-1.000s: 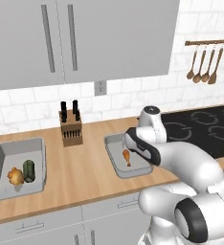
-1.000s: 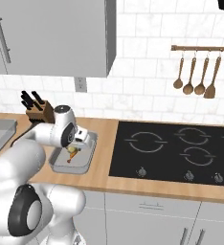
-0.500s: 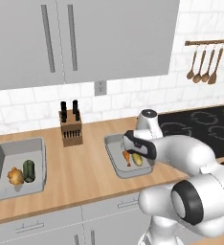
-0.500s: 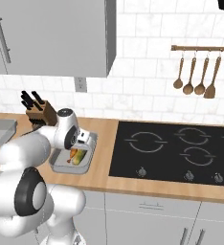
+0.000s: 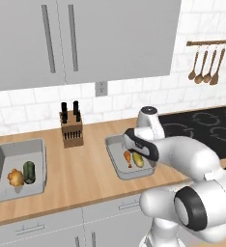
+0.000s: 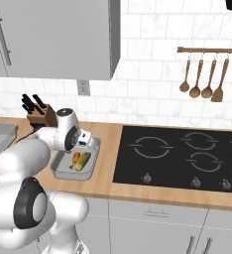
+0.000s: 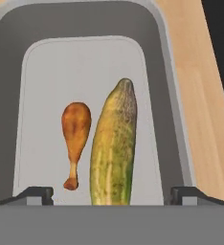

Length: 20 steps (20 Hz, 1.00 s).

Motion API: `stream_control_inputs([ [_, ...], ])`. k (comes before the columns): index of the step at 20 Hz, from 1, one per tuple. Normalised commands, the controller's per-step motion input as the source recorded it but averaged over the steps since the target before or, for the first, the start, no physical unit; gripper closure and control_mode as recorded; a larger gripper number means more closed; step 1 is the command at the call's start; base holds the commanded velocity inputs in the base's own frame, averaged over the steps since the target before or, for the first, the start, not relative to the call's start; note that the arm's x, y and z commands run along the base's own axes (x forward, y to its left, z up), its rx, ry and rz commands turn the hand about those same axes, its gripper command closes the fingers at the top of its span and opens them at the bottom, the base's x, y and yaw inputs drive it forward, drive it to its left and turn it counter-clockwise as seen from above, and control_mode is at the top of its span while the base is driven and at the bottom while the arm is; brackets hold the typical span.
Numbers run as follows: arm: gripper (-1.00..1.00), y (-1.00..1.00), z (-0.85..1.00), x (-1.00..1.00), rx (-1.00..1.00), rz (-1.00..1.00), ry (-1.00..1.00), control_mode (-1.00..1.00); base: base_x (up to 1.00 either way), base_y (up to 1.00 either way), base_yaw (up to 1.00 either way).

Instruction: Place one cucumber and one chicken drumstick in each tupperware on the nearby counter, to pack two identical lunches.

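Two foods, a yellow-green cucumber point(image 7: 115, 148) and an orange-brown chicken drumstick point(image 7: 75, 139), lie together in this shallow grey tupperware box point(image 7: 173, 105), so my dark two-finger gripper point(image 7: 111, 194) hangs wide, holding nothing.

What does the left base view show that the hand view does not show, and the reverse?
The left base view alone shows the second tupperware at the far left with a chicken drumstick and a short green cucumber in it, the knife block, the hanging spoons and the cooktop.

The hand view alone shows the open claw, its tips wide apart, and the yellow-green mottled skin of the long cucumber.

Both show the nearer tupperware on the wooden counter, holding a drumstick beside that cucumber.
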Motion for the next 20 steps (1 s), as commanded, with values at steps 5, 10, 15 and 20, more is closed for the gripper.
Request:
stream_control_inputs([
  [5,-1.00,0.06,0.61,-0.96,0.00,0.05,-0.12,-1.00,0.00,0.00,0.00],
  [10,-1.00,0.72,0.94,-0.74,0.00,0.15,-0.06,-1.00,0.00,0.00,0.00],
  [15,-1.00,0.94,0.81,-0.72,0.00,0.15,0.00,-1.00,0.00,0.00,0.00],
  [20,-1.00,0.65,0.40,-0.93,0.00,0.15,-0.08,-1.00,0.00,0.00,0.00],
])
